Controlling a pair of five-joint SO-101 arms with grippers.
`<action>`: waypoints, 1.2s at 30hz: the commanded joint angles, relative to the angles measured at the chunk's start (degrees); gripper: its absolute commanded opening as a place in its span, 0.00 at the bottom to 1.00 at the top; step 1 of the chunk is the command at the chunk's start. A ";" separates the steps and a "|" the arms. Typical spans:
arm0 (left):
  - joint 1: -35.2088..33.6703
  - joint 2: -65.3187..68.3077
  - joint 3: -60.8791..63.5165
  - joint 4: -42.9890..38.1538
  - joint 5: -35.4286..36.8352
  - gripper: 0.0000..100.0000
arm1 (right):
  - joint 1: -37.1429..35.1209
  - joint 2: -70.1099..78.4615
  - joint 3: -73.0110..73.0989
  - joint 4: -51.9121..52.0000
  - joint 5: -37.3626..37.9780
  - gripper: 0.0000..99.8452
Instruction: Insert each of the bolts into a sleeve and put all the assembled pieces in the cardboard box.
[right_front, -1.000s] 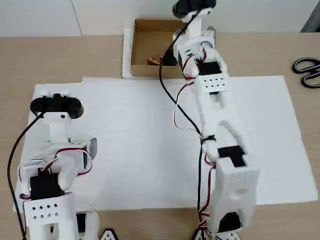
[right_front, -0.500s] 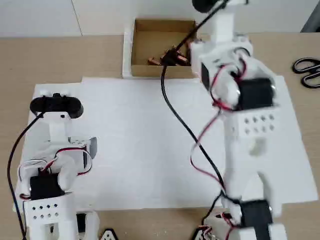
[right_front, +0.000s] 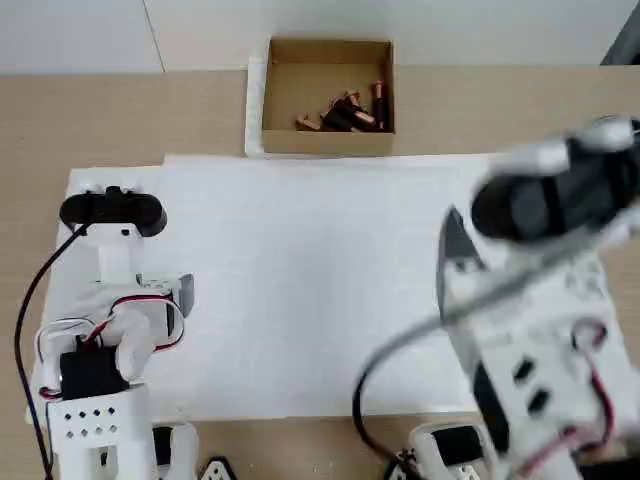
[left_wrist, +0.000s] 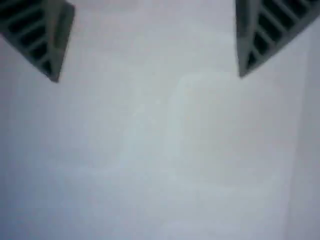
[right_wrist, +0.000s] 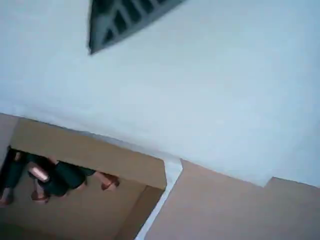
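Note:
The cardboard box (right_front: 255, 100) stands at the far edge of the white sheet. Several assembled pieces (right_front: 345, 112), copper bolts in dark sleeves, lie heaped in its right half. My right wrist view looks into the box (right_wrist: 90, 160) at the same pieces (right_wrist: 50, 177). My right gripper (right_front: 452, 255) hangs high over the right side of the sheet, well short of the box. It is open and empty, with one finger (right_wrist: 125, 20) showing. My left gripper (left_wrist: 147, 75) is open over bare sheet at the left, with nothing between its fingers (left_wrist: 45, 35).
A white foam sheet (right_front: 300, 280) covers most of the wooden table (right_front: 120, 110). The left arm (right_front: 100, 330) is folded at the near left. The right arm (right_front: 540, 340) looms blurred over the near right corner.
My right arm has drawn back from the box toward the near right, uncovering the pieces inside. The left arm has not moved.

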 joint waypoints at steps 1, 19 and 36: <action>-0.09 -0.79 -2.15 -0.97 -0.26 0.22 | 0.13 -12.70 13.63 -0.75 0.26 0.33; -0.18 -0.79 7.87 -12.92 -0.35 0.22 | 0.13 -50.24 80.35 -28.00 0.62 0.33; 0.00 -0.79 17.89 -22.07 -0.18 0.22 | 0.13 -50.33 94.15 -33.36 0.62 0.33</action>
